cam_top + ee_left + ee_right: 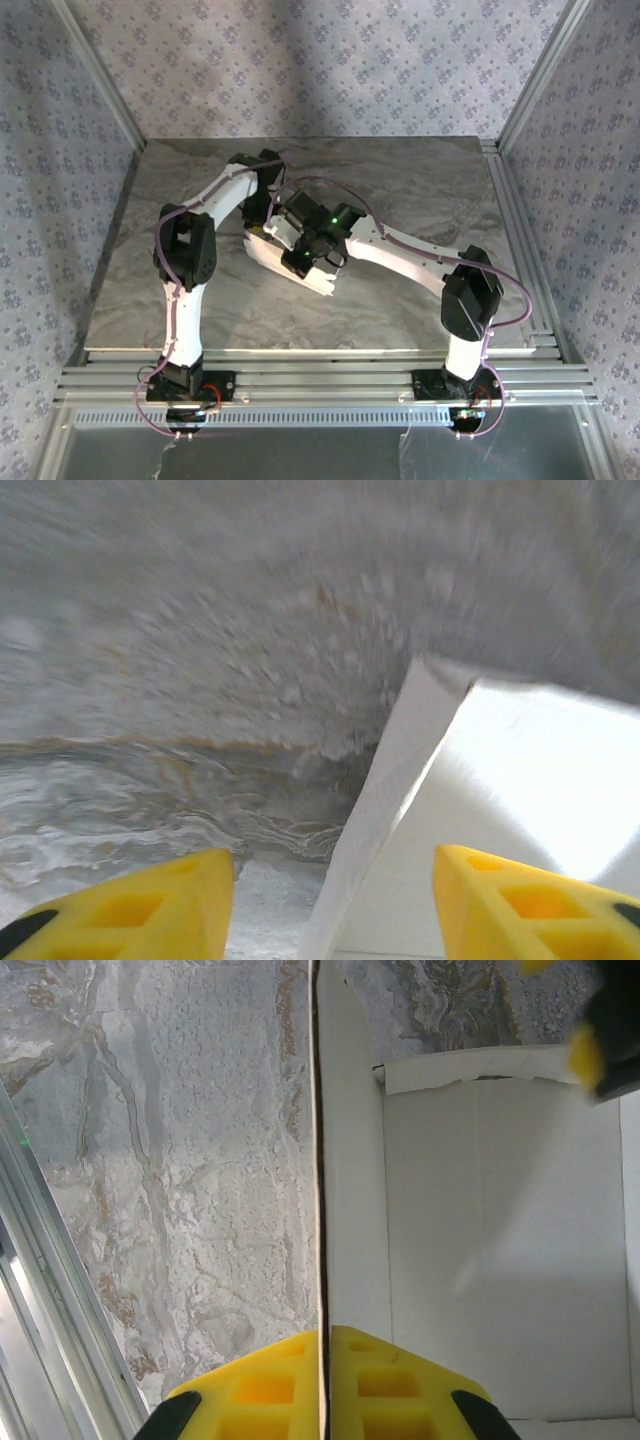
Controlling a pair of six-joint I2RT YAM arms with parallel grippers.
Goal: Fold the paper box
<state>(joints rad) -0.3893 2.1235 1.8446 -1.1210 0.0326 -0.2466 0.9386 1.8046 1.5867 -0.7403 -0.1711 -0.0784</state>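
Pinching the paper box by one wall, the right gripper should hold firm; the left gripper, jaws apart, seemingly straddles a flap.

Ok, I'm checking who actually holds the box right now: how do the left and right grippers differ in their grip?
The left gripper stands open, its yellow fingers wide apart, while the right gripper is shut. The right gripper pinches a thin upright wall of the paper box, seen edge-on; the left gripper only straddles a box edge without pinching it. Both have yellow fingers and both are at the box.
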